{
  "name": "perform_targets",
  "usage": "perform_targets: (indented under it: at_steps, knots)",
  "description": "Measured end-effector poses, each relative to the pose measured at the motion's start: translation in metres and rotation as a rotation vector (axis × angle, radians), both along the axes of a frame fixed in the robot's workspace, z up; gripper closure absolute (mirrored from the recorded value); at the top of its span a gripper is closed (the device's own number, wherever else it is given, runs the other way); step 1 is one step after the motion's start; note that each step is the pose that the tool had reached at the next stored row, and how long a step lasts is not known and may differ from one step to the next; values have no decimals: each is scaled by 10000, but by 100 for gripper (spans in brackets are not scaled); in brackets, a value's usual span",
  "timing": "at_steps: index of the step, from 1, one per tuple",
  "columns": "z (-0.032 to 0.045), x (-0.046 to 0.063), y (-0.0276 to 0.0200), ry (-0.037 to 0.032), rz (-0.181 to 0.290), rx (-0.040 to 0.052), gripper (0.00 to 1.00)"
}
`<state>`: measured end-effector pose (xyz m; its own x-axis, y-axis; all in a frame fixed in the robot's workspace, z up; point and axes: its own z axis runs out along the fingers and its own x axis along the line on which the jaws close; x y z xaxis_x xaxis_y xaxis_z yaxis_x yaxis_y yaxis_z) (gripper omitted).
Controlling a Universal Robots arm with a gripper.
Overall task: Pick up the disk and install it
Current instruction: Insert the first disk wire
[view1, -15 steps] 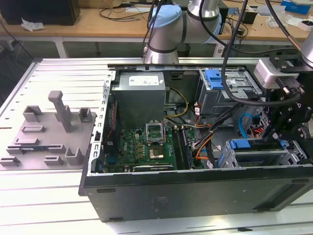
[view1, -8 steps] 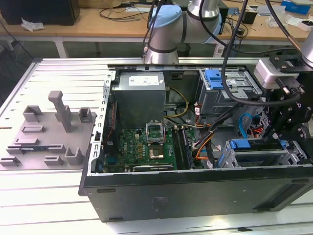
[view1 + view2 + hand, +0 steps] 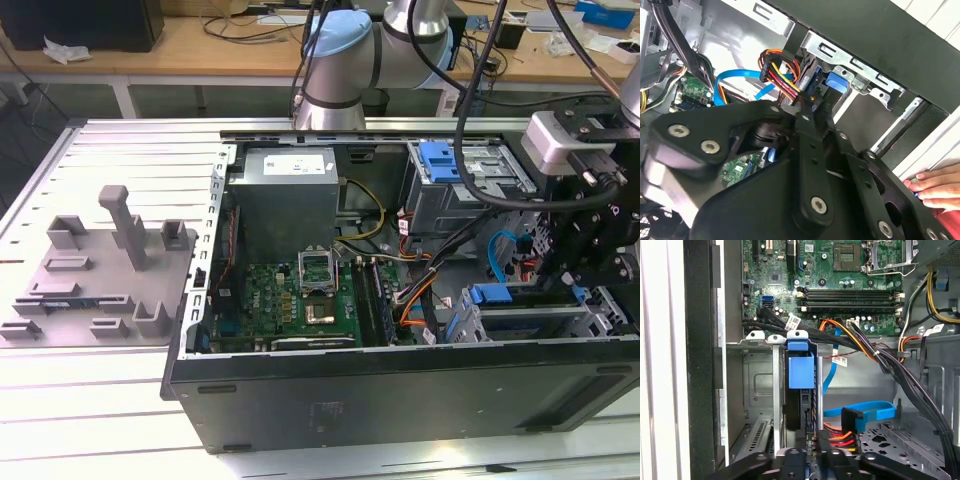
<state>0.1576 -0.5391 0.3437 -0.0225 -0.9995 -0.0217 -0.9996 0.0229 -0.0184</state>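
The disk (image 3: 801,371) stands edge-on in a slot of the metal drive cage (image 3: 760,365), with its blue bracket facing outward. In the second wrist view its blue bracket (image 3: 835,85) shows just beyond my gripper (image 3: 805,112). In the exterior view the disk (image 3: 490,295) sits in the lower bay at the case's right end, with my gripper (image 3: 575,265) right above it. In the first wrist view the gripper (image 3: 812,456) hangs over the disk's connector end, where red and orange power wires (image 3: 837,435) end in a loose connector beside the cage.
A person's hand (image 3: 937,185) rests at the table's edge, outside the case. A black cable bundle (image 3: 865,347) and a blue data cable (image 3: 870,412) run beside the cage. Also inside are the motherboard (image 3: 300,300), a grey power-supply box (image 3: 290,195) and a blue-latched upper cage (image 3: 440,160). A grey fixture (image 3: 100,270) lies left.
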Motion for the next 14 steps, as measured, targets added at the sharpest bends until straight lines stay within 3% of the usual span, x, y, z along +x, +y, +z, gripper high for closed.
perform_targets:
  at_steps: [1,14]
  knots:
    - [1,0,0,0,0,-1,70]
    - [2,-2,0,0,0,-3,70]
